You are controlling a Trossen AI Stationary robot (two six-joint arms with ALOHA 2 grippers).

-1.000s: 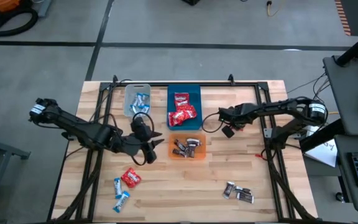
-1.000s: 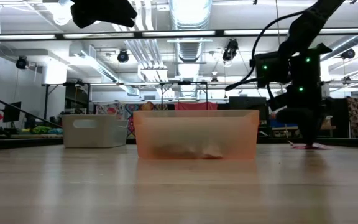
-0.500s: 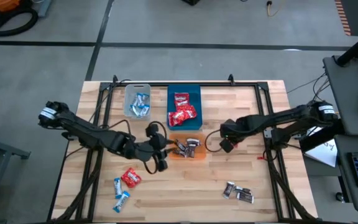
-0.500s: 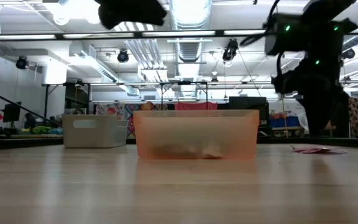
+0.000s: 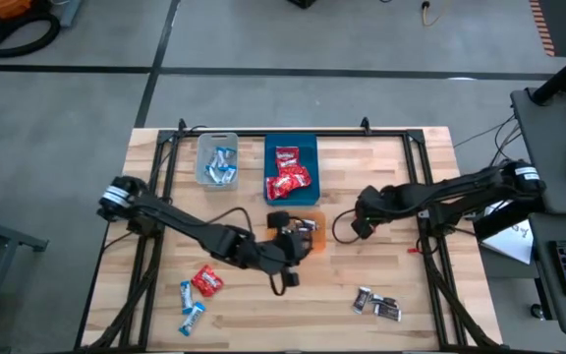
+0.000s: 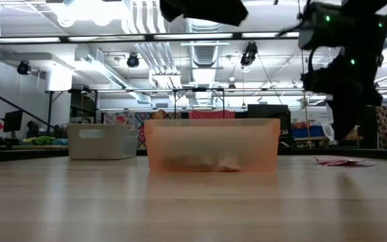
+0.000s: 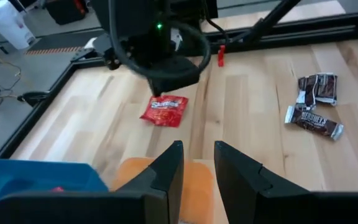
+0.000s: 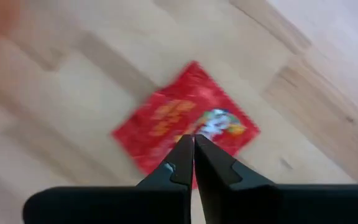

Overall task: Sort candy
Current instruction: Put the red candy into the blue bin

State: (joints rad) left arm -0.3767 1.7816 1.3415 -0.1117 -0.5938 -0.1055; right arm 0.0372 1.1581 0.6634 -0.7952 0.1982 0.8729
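My left gripper (image 7: pixel 197 163) is open and hovers above the orange bin (image 5: pixel 312 218), which holds dark candies; it shows high in the low view (image 6: pixel 203 10). My right gripper (image 8: pixel 193 146) is shut and hangs just over a red candy (image 8: pixel 166 124) that lies flat on the table right of the orange bin (image 7: pixel 165 110). The low view shows this candy (image 6: pixel 341 161) on the wood with the gripper (image 6: pixel 345 131) clear above it. Loose candies lie near the front: red (image 5: pixel 206 281), blue-and-white (image 5: pixel 190 303), dark (image 5: pixel 376 305).
A clear bin (image 5: pixel 217 160) with blue-and-white candies and a blue bin (image 5: pixel 291 167) with red candies stand at the far side. Black frame rails (image 5: pixel 425 226) run along both sides of the table. Bare wood lies between the orange bin and the dark candies.
My left gripper has swung toward the table's right, from left of the orange bin to above it. My right gripper has risen off the red candy and drifted toward the near edge; the candy stays flat on the table.
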